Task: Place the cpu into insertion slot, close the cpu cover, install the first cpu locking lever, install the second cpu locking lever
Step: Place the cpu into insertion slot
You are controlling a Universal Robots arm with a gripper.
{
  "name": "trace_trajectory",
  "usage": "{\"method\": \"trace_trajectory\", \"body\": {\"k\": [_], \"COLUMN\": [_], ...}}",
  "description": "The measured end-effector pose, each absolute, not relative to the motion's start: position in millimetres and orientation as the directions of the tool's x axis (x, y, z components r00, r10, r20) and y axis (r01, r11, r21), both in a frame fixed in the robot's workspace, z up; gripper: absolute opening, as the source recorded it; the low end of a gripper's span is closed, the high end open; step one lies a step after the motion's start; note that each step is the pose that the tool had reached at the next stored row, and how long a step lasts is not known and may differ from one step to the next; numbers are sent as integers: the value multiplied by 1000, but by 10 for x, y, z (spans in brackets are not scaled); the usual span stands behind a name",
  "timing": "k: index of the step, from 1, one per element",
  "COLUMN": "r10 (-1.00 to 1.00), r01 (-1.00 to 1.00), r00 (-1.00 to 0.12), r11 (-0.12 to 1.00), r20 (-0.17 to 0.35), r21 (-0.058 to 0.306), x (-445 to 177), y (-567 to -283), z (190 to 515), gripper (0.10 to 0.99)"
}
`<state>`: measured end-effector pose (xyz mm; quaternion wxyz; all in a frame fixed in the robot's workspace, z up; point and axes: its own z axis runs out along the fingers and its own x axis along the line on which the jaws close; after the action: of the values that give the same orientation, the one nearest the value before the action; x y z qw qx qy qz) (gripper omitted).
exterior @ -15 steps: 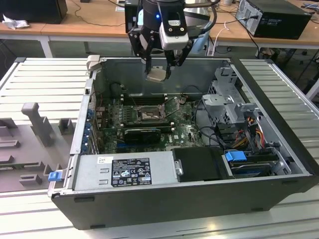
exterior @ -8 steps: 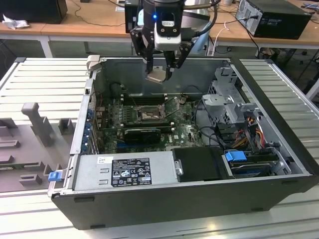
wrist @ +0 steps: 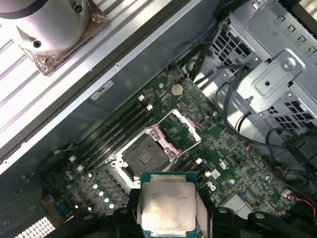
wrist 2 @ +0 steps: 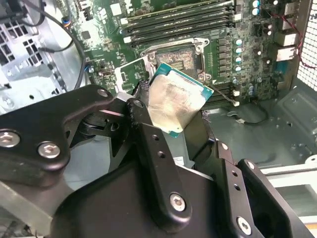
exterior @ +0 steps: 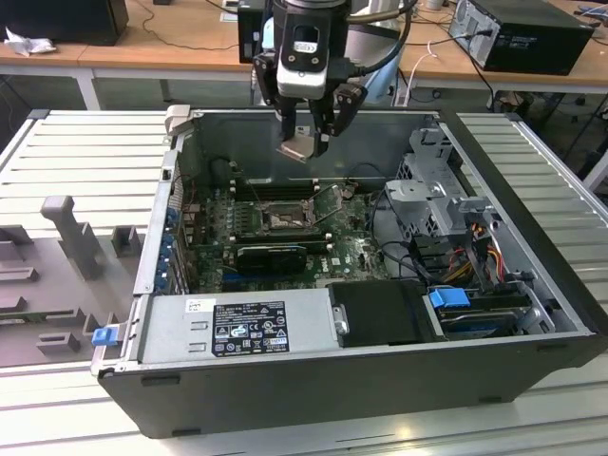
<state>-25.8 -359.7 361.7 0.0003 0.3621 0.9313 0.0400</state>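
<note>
My gripper (exterior: 306,142) hangs above the open computer case, shut on the cpu (exterior: 296,149) by its edges. The cpu (wrist 2: 176,101) is a square chip with a pale silvery face and a green rim, held tilted in the air. In the first wrist view the cpu (wrist: 167,203) sits between the black fingers (wrist: 130,206), apart from the board. Below lies the insertion slot (wrist: 145,154), a dark square socket with a metal rim, uncovered. The cpu cover (wrist: 179,130) stands swung open beside it. The insertion slot (wrist 2: 179,57) and the cpu cover (wrist 2: 130,74) also show in the second wrist view.
The green motherboard (exterior: 347,252) lies in the case floor, with long memory slots (exterior: 271,185) behind the socket. A grey power supply (exterior: 242,328) runs along the near wall. A metal drive cage (exterior: 432,195) with cables fills the exterior view's right. Grey fixtures (exterior: 71,237) stand outside the case.
</note>
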Motion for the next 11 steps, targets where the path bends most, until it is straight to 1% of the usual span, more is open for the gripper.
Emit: {"method": "trace_trajectory", "body": {"k": [2,11], "r10": [681,741], "r01": [682,742], "r00": [-731,-670], "r11": [728,668], "r20": [36,33], "r21": [68,63], "x": [-258,-258], "y": [-3597,-3597], "z": [3608,3570], "gripper": [525,525]}}
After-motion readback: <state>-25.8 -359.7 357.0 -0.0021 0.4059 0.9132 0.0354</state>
